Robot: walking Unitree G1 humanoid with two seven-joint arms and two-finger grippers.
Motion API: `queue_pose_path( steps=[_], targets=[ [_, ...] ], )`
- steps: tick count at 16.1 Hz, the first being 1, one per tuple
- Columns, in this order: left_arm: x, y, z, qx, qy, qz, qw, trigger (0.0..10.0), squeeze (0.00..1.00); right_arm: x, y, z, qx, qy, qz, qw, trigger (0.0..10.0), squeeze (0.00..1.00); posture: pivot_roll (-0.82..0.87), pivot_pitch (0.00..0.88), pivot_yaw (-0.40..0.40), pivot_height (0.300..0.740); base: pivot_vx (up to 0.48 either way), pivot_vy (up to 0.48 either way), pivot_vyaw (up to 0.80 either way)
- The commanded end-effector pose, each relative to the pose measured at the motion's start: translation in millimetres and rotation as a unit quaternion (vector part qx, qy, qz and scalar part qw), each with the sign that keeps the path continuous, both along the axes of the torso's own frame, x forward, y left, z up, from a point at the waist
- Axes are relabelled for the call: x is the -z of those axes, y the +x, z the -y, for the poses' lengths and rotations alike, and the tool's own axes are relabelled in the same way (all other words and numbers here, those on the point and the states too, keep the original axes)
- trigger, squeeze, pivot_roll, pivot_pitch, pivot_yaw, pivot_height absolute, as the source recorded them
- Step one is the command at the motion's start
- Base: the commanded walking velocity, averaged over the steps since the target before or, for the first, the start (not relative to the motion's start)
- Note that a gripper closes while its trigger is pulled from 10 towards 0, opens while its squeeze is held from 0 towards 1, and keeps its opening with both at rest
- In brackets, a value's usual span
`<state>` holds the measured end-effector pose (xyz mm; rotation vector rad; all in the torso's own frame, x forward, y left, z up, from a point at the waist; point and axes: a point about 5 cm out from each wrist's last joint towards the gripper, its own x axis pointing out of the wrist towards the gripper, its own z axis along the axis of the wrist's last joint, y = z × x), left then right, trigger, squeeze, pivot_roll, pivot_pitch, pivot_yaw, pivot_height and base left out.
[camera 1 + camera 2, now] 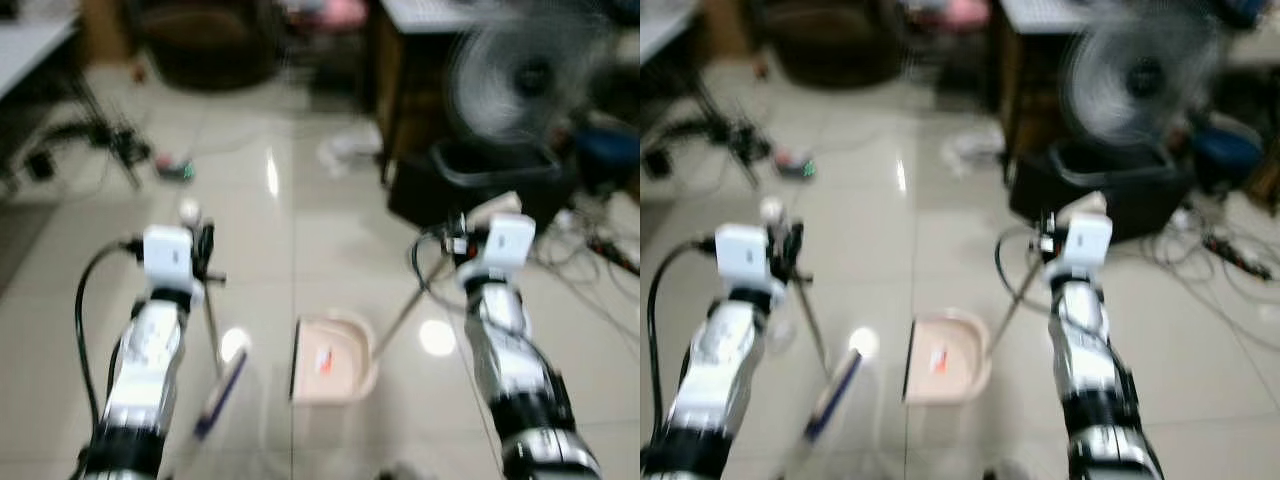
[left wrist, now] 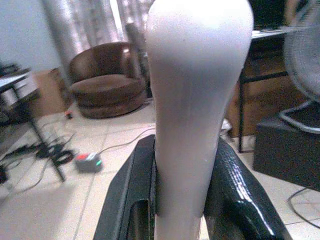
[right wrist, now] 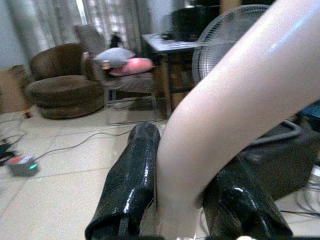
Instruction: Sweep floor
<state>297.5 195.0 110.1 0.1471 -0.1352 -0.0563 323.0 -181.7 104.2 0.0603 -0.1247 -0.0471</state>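
Observation:
My left gripper (image 1: 205, 256) is shut on the broom's pale handle (image 2: 196, 100), which sits between the two black fingers (image 2: 239, 195). The broom's thin shaft (image 1: 213, 335) slants down to a blue brush head (image 1: 222, 388) on the tiled floor. My right gripper (image 1: 456, 242) is shut on the dustpan's long handle (image 3: 235, 115), squeezed between its fingers (image 3: 129, 186). The pink dustpan (image 1: 338, 362) rests on the floor between my two arms, just right of the brush. The head views are blurred.
A standing fan (image 1: 520, 72) and a black box (image 1: 482, 182) are ahead on the right, with loose cables (image 1: 600, 250) beside them. A brown armchair (image 1: 205, 40), a desk leg (image 1: 392, 90), a power strip (image 1: 175, 170) and a stand's legs (image 1: 100, 140) lie farther off.

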Motion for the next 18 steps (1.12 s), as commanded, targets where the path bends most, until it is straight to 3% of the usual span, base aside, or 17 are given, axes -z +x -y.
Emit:
queue_pose_path(
  steps=[1, 6, 18],
  targets=[
    [-6, 0.5, 10.4, 0.018, -0.008, 0.02, 1.0, 10.0, 0.0, -7, 0.2, 9.8, 0.008, -0.024, 0.014, 1.0, 10.0, 0.0, 0.01, 0.065, 0.02, 0.74, 0.465, 0.0, 0.0],
    [7, -7.1, 8.0, 0.012, -0.009, -0.001, 1.0, 10.0, 0.0, 1, -1.6, 7.6, -0.004, -0.034, -0.005, 0.999, 10.0, 0.0, 0.01, 0.064, 0.018, 0.74, 0.167, 0.0, 0.0],
    [10, -2.5, 9.2, 0.011, -0.005, -0.009, 1.0, 10.0, 0.0, 4, 4.6, 18.0, 0.014, -0.075, -0.027, 0.997, 10.0, 0.0, 0.0, 0.076, 0.021, 0.74, 0.0, 0.0, 0.0]
  ],
)
